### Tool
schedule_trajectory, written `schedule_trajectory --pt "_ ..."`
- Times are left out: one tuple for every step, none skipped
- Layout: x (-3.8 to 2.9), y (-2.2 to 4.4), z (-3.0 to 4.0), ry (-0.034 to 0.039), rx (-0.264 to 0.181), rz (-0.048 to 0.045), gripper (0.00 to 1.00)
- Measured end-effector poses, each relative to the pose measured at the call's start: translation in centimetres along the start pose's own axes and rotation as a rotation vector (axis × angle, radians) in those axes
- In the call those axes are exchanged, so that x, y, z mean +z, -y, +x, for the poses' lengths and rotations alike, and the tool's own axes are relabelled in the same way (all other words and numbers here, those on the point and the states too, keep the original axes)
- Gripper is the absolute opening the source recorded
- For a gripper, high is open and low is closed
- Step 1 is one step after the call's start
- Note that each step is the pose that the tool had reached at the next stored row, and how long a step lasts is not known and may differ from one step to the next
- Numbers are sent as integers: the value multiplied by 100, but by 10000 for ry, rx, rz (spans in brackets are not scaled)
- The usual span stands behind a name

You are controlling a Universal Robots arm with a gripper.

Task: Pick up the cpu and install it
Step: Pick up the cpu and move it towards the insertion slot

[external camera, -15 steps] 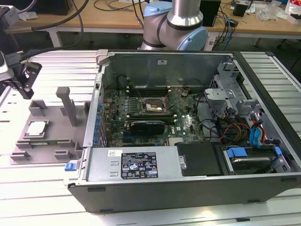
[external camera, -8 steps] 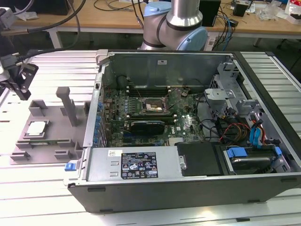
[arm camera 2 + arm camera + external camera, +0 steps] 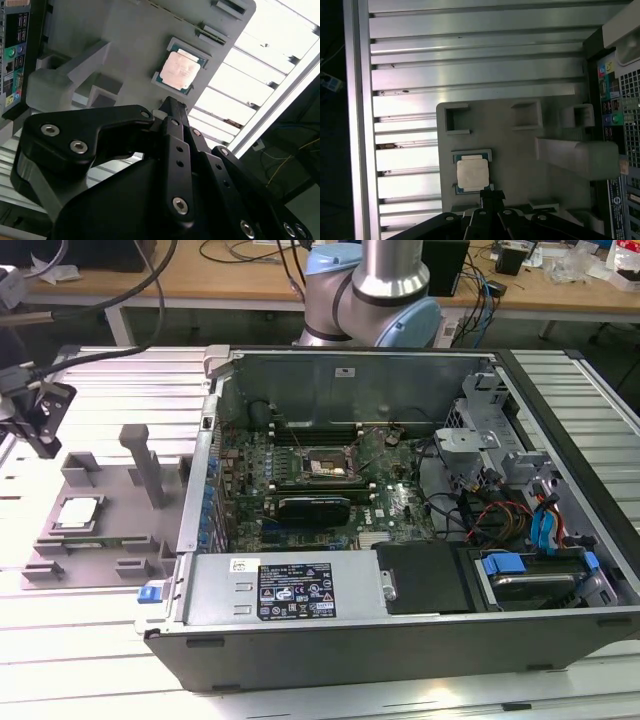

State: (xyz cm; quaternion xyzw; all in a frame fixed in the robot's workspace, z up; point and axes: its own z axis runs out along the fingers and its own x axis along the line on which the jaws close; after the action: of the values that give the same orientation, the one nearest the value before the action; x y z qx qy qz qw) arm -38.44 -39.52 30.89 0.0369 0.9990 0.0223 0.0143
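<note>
Since the jaws appear drawn together with nothing between them, the work stands at the approach to the pick-up, and the cpu is not yet held. In the second wrist view the gripper (image 3: 171,104) fills the foreground, its black linkage tapering to a narrow tip that points toward the cpu (image 3: 181,70). Tip and chip are apart. In the exterior view the gripper hangs at the far left edge of the frame, above the grey tray (image 3: 120,510) and to the exterior view's left of it.

The cpu lies flat in a shallow square nest on that tray, pale metal top upward, with a thin green border showing around it. In the exterior view it sits in the left middle of the frame, well apart from the computer case (image 3: 400,640).

As a judgement, a grasp here calls for the jaws to part wider than the chip, square themselves to two opposite edges, and come straight down without touching the nest's low walls. The tray's upright post (image 3: 140,455) stands close by and leaves little room on that side.

Farther off, the case lies open on the slatted table (image 3: 80,660). The motherboard's socket (image 3: 328,468), in the upper centre of the frame, looks open and unfilled. The arm's base rises beyond the case.
</note>
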Motion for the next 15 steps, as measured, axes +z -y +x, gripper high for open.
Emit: schedule_trajectory --pt "34 4 7 -1 -1 -1 11" --pt "84 20 14 -1 1 -7 11" --pt "109 31 14 -1 1 -11 11" --pt "125 37 15 -1 1 -13 11" --pt "140 42 16 -1 0 -15 11" --pt "162 49 17 -1 1 -19 11" --pt "175 53 18 -3 1 -19 11" --pt "218 64 22 -2 1 -29 11" --pt "241 70 26 -3 0 -38 11" --pt "262 74 31 -4 0 -44 11" --pt "278 76 35 -5 0 -52 11" --pt "286 76 37 -4 1 -56 11" --pt "294 77 38 -4 1 -58 11" --pt "312 78 43 -5 1 -62 11" --pt "322 79 44 -4 1 -62 11"
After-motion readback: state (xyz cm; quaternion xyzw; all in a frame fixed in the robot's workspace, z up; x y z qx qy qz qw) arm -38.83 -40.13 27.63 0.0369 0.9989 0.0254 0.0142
